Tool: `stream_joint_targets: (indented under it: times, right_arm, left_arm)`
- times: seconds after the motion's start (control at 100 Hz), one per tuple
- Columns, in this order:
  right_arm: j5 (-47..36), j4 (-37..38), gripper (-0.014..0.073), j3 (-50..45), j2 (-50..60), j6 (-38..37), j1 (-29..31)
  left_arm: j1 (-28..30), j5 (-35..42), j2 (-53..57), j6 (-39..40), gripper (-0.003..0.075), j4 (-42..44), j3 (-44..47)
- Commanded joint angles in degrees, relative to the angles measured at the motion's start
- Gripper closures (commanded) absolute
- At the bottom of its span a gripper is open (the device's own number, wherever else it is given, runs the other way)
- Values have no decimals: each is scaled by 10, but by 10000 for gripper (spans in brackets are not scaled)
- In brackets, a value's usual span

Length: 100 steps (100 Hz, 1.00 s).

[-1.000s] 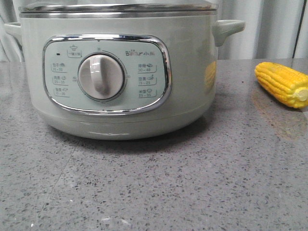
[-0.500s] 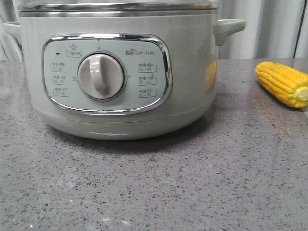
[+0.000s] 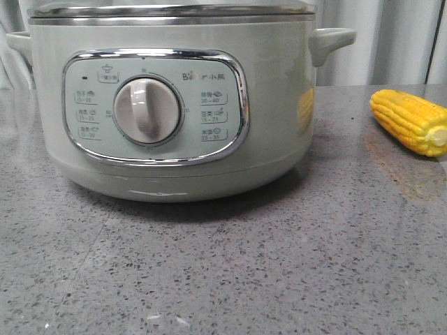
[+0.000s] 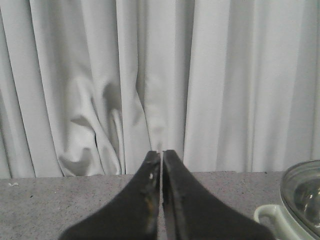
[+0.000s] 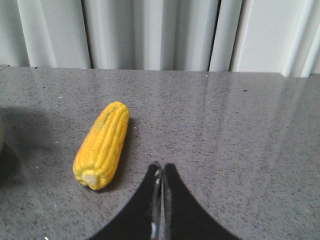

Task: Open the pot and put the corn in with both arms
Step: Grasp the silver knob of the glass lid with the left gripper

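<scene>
The pale grey-green pot fills the left and middle of the front view, with its cream dial facing me and a lid on its steel rim. Its side handle and glass lid edge show in the left wrist view. The yellow corn lies on the table to the pot's right. In the right wrist view the corn lies close beside my right gripper, which is shut and empty. My left gripper is shut and empty, beside the pot's handle. Neither gripper shows in the front view.
The grey speckled table stretches in front of the pot. White curtains hang behind the table's far edge.
</scene>
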<state>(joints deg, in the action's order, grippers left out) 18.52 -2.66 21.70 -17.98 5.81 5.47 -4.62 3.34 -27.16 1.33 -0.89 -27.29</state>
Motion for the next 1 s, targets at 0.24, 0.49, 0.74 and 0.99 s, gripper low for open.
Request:
stream_joint_targets:
  times: [0.24,0.49,0.74,0.99]
  right_arm:
    - [-54,-16,657,71,-121,2,3]
    - [-55,-22,657,71,-130,2,3]
    - [-55,-22,657,71,-130,2,3]
    - [-55,-22,657,71,-130,2,3]
  left_arm:
    - [-46,144,-134,7,554,-3,-68]
    - [-139,191,-211,7,334,16,-70]
    - [-252,257,-289,7,255,19,-75]
    - [-328,246,-352,7,255,14,-132]
